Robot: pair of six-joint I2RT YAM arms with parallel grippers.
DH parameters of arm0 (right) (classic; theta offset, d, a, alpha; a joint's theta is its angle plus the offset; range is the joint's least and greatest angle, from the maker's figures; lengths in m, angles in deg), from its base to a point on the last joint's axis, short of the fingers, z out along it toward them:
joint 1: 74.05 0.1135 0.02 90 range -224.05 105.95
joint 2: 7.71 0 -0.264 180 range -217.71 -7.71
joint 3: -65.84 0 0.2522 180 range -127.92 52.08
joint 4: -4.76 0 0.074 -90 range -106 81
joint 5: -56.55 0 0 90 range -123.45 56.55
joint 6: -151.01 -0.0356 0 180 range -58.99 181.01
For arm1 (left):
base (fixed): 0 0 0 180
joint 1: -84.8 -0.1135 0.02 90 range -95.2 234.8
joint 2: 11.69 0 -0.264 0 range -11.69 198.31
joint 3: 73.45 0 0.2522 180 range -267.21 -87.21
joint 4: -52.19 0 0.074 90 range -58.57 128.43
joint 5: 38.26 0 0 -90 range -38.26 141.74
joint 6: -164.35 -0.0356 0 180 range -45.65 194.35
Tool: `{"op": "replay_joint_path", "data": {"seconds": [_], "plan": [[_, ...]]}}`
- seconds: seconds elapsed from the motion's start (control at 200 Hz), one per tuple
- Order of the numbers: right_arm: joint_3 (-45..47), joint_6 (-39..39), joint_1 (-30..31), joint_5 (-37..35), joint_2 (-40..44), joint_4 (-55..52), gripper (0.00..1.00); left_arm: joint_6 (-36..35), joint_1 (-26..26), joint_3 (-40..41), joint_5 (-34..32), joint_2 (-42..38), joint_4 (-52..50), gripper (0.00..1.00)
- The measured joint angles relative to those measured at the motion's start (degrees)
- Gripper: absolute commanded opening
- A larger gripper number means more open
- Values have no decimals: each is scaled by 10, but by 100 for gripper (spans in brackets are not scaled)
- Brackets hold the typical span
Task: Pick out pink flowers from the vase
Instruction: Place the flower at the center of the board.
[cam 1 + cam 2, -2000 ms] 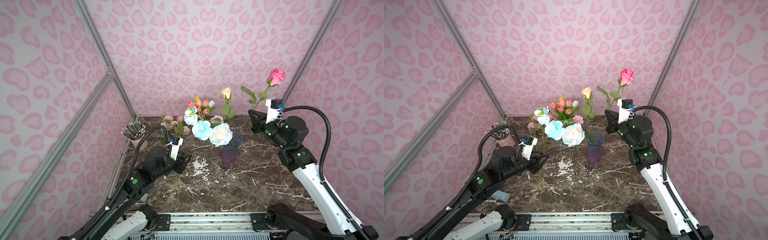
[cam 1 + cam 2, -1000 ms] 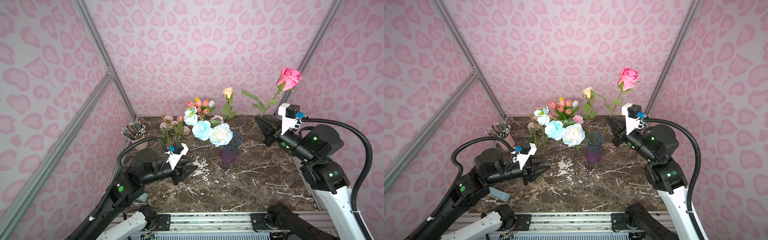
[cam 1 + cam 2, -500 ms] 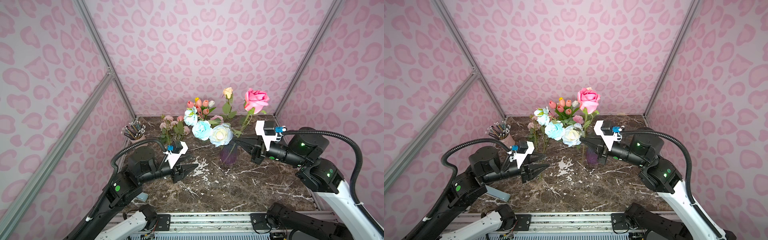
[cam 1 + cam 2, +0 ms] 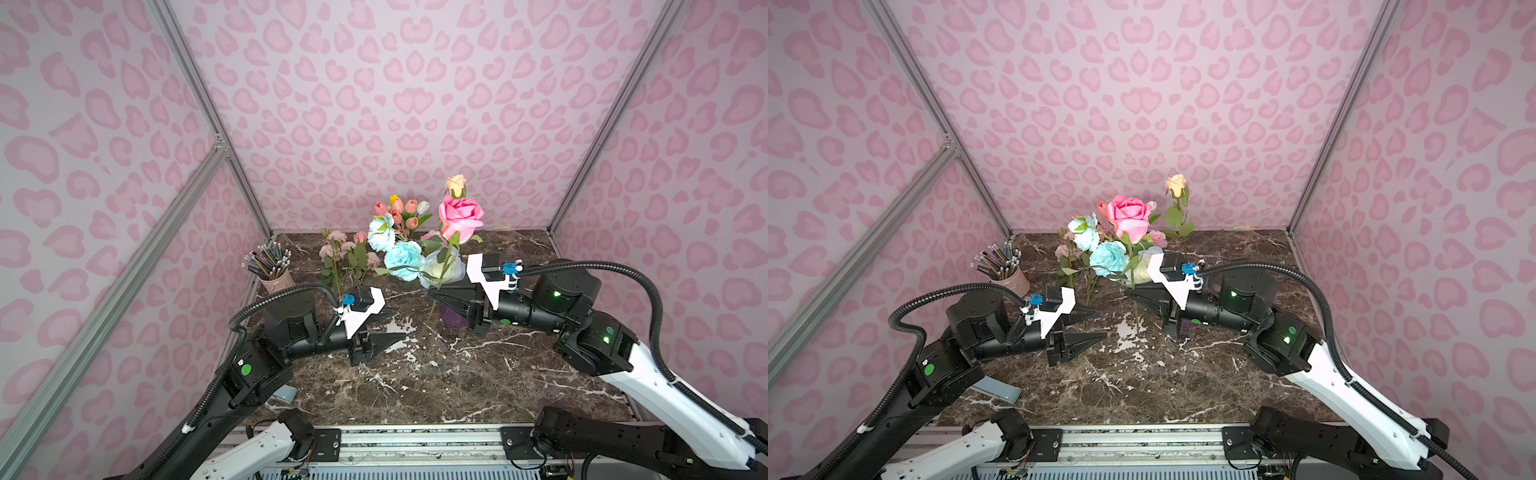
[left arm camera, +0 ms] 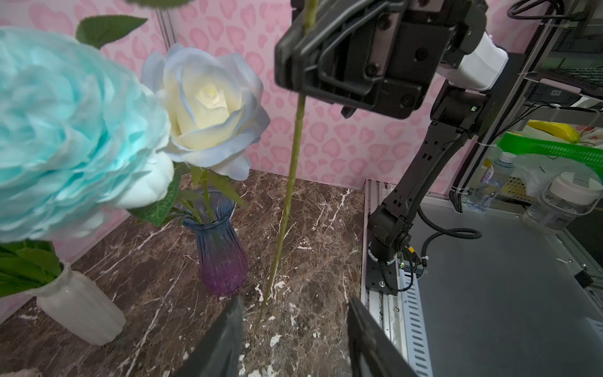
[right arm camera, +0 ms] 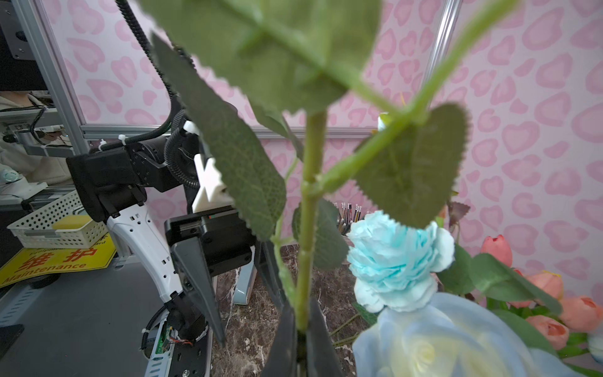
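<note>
My right gripper [image 4: 434,294] is shut on the green stem [image 6: 308,228] of a magenta-pink rose [image 4: 460,218], which it holds upright in front of the blue-purple glass vase [image 5: 222,251]. The stem's bare lower part [image 5: 287,202] hangs well above the marble. My left gripper [image 4: 395,326] is open and points at that stem. In the left wrist view the stem's tip hangs between the two fingers [image 5: 228,326] without touching them. Small pale pink roses [image 4: 345,245] and salmon tulips [image 4: 405,210] stand behind. The rose [image 4: 1128,216] shows in both top views.
The glass vase holds a white rose [image 5: 208,107] and a light blue peony [image 5: 65,130]. A white vase [image 5: 81,310] stands beside it. A peach rose [image 4: 456,185] stands at the back, a pencil cup [image 4: 272,270] at the left wall, a grey-blue slab [image 4: 996,388] under my left arm.
My right gripper has carried the pink rose from the back right forward and leftward, in front of the vase. My left gripper has opened wider and stayed near the middle.
</note>
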Motion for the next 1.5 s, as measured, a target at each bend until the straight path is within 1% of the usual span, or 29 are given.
{"op": "replay_joint_path", "data": {"seconds": [0.095,0.26,0.485,0.615,0.695,0.78,0.795,0.805,0.82,0.9,0.975,1.035,1.165,1.22,1.32,1.41,1.5], "plan": [[17,-12,4,6,-2,35,0,-5,0,20,5,7,37,56],[36,-26,9,13,-3,88,0,-2,0,24,3,28,86,56],[57,-40,14,15,0,128,0,23,0,42,-4,44,144,54],[67,-49,14,20,6,147,0,37,0,50,-1,52,167,51],[70,-55,15,22,9,153,0,47,0,51,4,56,176,47],[75,-55,15,22,11,162,0,48,0,52,10,58,186,36],[77,-55,15,22,12,163,0,48,0,52,10,58,186,36],[77,-55,15,22,12,163,0,48,0,52,11,59,186,32],[78,-55,15,22,12,164,0,48,0,52,13,59,186,30],[84,-56,15,21,14,172,0,51,0,52,22,60,187,21],[89,-58,15,21,16,179,0,51,0,54,33,60,190,9],[95,-60,15,10,17,189,0,49,1,56,44,60,191,3],[108,-67,15,6,17,205,0,50,2,64,49,54,192,3],[109,-72,15,5,17,208,4,50,2,66,48,52,192,3],[109,-72,16,3,18,213,23,50,2,65,45,48,194,2],[109,-70,16,-7,23,212,35,52,2,59,29,47,189,2],[109,-63,17,-12,35,207,42,59,1,58,-3,37,182,2]]}}
